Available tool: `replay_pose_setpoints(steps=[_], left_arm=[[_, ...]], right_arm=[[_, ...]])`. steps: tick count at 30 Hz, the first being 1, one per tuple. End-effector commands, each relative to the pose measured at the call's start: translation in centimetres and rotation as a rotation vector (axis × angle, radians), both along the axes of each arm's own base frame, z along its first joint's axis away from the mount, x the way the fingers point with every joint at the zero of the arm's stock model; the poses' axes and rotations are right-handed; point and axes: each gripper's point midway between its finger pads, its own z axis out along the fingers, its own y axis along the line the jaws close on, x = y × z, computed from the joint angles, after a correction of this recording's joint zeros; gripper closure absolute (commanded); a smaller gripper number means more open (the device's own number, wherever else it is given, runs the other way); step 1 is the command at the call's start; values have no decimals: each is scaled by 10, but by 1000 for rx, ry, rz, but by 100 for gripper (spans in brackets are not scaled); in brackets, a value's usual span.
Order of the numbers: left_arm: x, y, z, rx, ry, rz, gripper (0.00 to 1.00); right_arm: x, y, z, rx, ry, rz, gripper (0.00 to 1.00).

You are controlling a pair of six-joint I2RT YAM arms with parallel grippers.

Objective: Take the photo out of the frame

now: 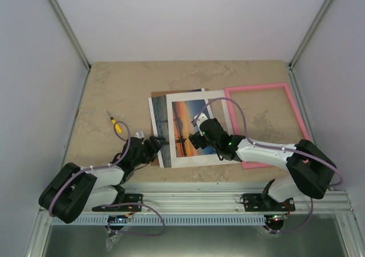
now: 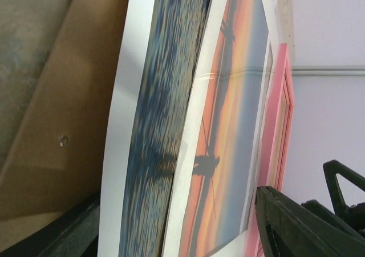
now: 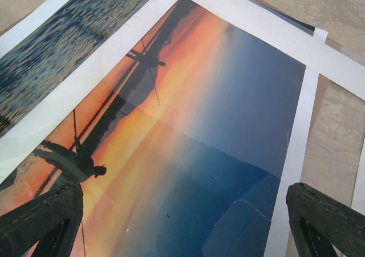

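The pink frame (image 1: 262,123) lies flat and empty at the right of the table; its edge (image 2: 279,120) shows in the left wrist view. The sunset photo (image 1: 190,127) (image 3: 188,114) shows through a white mat (image 1: 219,106) (image 3: 301,131) beside it. A white-edged sheet of rippled blue water (image 1: 158,127) (image 2: 154,126) sticks out from under the mat's left side. My left gripper (image 1: 156,143) (image 2: 177,234) is open, its jaws on either side of these sheets' near left edge. My right gripper (image 1: 198,133) (image 3: 182,228) hovers open just over the photo.
A brown backing board (image 1: 165,93) (image 2: 63,97) lies under the sheets, showing at their far and left sides. A yellow-handled screwdriver (image 1: 117,125) rests on the table (image 1: 114,86) left of the stack. Grey walls close in both sides.
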Motion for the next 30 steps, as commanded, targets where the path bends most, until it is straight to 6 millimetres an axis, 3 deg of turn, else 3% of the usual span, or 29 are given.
replay_pose_setpoints(steps=[1, 13, 22, 30], left_arm=[[20, -5, 23, -21, -104, -7, 32], [43, -21, 19, -54, -117, -89, 36], [60, -19, 12, -31, -120, -90, 41], [73, -12, 6, 2, -120, -82, 52]], right_arm=[[3, 6, 6, 22, -6, 0, 2], [4, 7, 3, 12, -4, 0, 2], [3, 7, 5, 17, -6, 2, 2], [1, 9, 5, 15, -6, 9, 2]])
